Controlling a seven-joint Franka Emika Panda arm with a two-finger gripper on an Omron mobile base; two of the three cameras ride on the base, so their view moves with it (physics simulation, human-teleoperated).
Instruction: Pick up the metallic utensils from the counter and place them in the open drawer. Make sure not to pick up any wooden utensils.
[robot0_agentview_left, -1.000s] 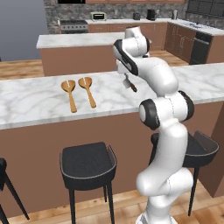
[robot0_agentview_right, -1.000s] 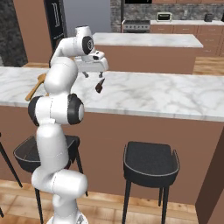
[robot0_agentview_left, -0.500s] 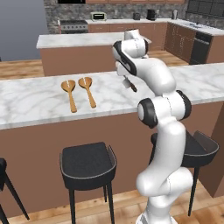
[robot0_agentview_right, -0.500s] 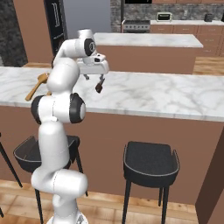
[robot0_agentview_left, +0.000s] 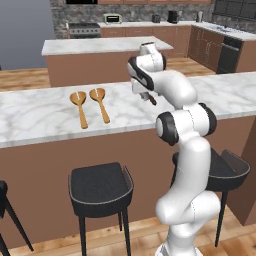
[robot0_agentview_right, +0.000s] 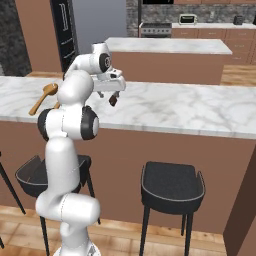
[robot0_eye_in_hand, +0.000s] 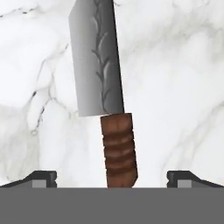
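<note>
White marble counter (robot0_agentview_left: 40, 120): steel-bladed knife w/ ribbed red-brown handle (robot0_eye_in_hand: 97, 65) lay mid-counter, well right of two light wooden spoons (robot0_agentview_left: 80, 107). Gripper (robot0_eye_in_hand: 116, 177) hovered over it, tips spread either side of handle. Arm had lowered it toward the knife vs. 1 s prior, so the grasp was judged still pending.

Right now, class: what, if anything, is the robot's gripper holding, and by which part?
Nothing. The gripper is open above a knife lying on the marble counter, its fingertips apart on either side of the brown handle.
</note>
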